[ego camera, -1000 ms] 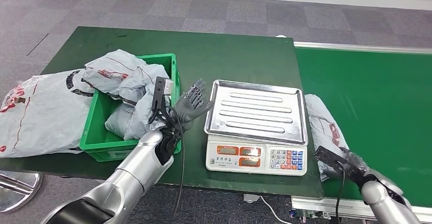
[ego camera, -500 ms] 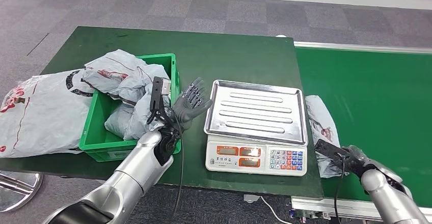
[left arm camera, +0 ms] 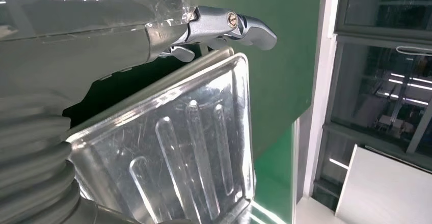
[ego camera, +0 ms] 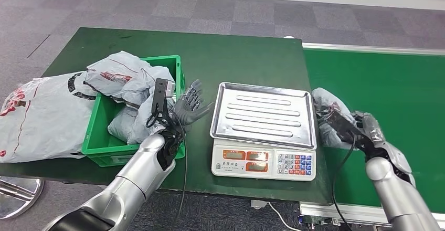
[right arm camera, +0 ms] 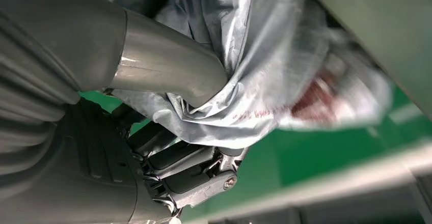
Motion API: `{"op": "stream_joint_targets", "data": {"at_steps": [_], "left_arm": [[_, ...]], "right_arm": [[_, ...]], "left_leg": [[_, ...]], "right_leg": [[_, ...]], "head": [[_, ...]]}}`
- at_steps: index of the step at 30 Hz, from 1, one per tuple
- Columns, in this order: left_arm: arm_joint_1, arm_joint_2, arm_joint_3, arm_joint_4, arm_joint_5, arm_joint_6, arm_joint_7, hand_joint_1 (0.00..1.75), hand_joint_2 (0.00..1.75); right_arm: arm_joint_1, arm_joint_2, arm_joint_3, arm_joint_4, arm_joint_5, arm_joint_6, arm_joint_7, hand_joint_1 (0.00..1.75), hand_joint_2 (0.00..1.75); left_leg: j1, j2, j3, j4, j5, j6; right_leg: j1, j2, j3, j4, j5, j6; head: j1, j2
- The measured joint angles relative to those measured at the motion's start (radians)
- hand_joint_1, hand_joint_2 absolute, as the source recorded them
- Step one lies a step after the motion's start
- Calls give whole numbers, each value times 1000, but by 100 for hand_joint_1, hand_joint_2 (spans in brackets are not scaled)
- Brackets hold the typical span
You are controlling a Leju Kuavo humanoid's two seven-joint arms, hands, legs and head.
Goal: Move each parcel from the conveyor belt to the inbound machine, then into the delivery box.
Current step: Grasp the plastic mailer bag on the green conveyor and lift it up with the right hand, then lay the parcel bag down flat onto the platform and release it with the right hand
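While right robot hand (ego camera: 362, 127) gripped grey parcel (ego camera: 328, 116) beside scale tray (ego camera: 265, 114), left robot hand (ego camera: 190, 107) hovered open, empty, near green box (ego camera: 99, 136).

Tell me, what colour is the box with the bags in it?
Bright green; the box shows best in the head view.

The parcel (ego camera: 326, 116) in the right hand (ego camera: 362, 131) is thin grey plastic film, crinkled and faintly shiny; the weighing tray (ego camera: 264, 114) is bright ribbed metal, mirror-glossy in the left wrist view; the scale body (ego camera: 265, 164) looks smooth white plastic; the crate (ego camera: 99, 136) is glossy green plastic; the counter (ego camera: 231, 58) and the conveyor belt (ego camera: 388, 89) are matt green; both arms are brushed silver metal.
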Motion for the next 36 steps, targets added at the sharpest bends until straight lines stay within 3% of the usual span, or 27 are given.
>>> {"op": "stream_joint_targets", "data": {"at_steps": [8,12,20,28,36], "left_arm": [[-5,-2,-3,6,-33,11,-5,0,175],[-14,-3,-7,15,-39,9,-9,0,175],[-31,-3,-18,33,-38,6,-13,0,175],[-68,-9,-34,61,-19,11,-15,0,175],[-92,-15,-57,85,-6,11,-8,0,175]], "right_arm": [[-78,56,-58,-159,-145,-181,-104,175,175],[-130,33,-58,-198,-239,-244,-133,175,175],[-187,-6,-40,-224,-311,-272,-163,175,175],[-372,-7,157,-163,-417,-155,-120,175,175],[-431,35,359,-68,-458,-93,-91,175,175]], "left_leg": [[0,1,0,0,0,0],[0,-1,0,0,0,0],[0,-1,-1,0,0,0],[1,2,-1,0,2,-1],[1,-1,-1,0,3,-1]], "right_leg": [[0,1,-1,1,0,0],[0,0,-1,1,0,0],[0,0,0,1,1,0],[1,3,-2,1,2,-2],[1,0,-1,1,2,-2]], "head": [[0,0],[0,0],[0,0],[0,0],[0,0]]}}
